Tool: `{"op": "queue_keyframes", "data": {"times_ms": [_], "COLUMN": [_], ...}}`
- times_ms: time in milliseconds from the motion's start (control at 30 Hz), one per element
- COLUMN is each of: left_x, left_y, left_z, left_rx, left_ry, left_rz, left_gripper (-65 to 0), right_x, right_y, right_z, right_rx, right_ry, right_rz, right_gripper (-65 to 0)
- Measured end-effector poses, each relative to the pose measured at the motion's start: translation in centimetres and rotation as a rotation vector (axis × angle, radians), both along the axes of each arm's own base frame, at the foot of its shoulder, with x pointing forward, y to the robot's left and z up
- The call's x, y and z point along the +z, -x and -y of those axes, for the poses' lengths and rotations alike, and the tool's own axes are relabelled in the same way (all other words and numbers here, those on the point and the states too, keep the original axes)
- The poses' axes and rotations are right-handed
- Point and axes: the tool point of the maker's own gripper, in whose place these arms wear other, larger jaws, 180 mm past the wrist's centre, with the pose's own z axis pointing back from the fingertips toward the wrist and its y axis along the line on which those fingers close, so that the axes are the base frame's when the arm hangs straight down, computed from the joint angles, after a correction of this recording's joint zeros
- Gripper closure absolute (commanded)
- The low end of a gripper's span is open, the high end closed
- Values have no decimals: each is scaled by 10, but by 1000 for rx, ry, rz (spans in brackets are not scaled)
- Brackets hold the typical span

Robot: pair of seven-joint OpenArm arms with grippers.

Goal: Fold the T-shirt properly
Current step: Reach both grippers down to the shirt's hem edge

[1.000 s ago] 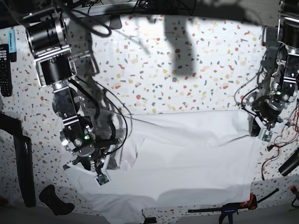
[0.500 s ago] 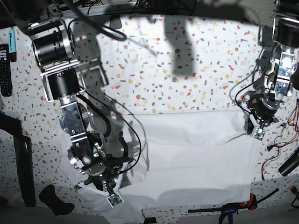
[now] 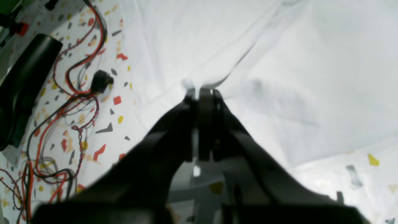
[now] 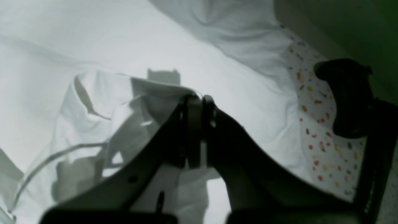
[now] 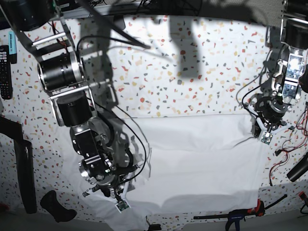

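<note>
Both jaws pinched on T-shirt, left gripper, right gripper, wrist views alone confirm grip

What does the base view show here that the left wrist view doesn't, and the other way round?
Only the base view shows the right claw at the near corner of the T-shirt, a black remote and the whole spread of the cloth. Only the left wrist view shows the left claw shut on a pinch of cloth, close up. Both share the T-shirt, the speckled table and the red and black wires.
</note>
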Motion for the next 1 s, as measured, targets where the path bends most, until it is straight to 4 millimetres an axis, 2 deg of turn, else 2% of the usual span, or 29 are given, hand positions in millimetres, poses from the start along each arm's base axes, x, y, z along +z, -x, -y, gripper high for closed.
{"op": "queue_keyframes", "data": {"times_ms": [100, 233, 333, 567, 600, 700, 767, 1000], "left_x": [0, 0, 0, 0, 0, 0, 0, 0], "left_y": [0, 0, 0, 0, 0, 0, 0, 0], "left_z": [0, 0, 0, 0, 0, 0, 0, 0], "left_rx": [0, 0, 0, 0, 0, 0, 0, 0], "left_ry": [0, -1, 0, -1, -1, -1, 0, -1], "left_rz": [0, -1, -1, -1, -1, -1, -1, -1], "left_gripper": [0, 0, 0, 0, 0, 0, 0, 0], "right_x": [-3, 9, 14, 13, 13, 13, 15, 16], "right_y": [-2, -9, -12, -11, -11, -11, -12, -12], "right_z": [6, 23, 23, 21, 22, 22, 21, 24], "right_rx": [-33, -84, -82, -80, -80, -80, -74, -67], "right_ry": [21, 77, 78, 76, 77, 78, 83, 132], "right_rz": [1, 46, 61, 59, 58, 59, 69, 79], "right_gripper": [0, 0, 0, 0, -27, -213, -282, -291]}}
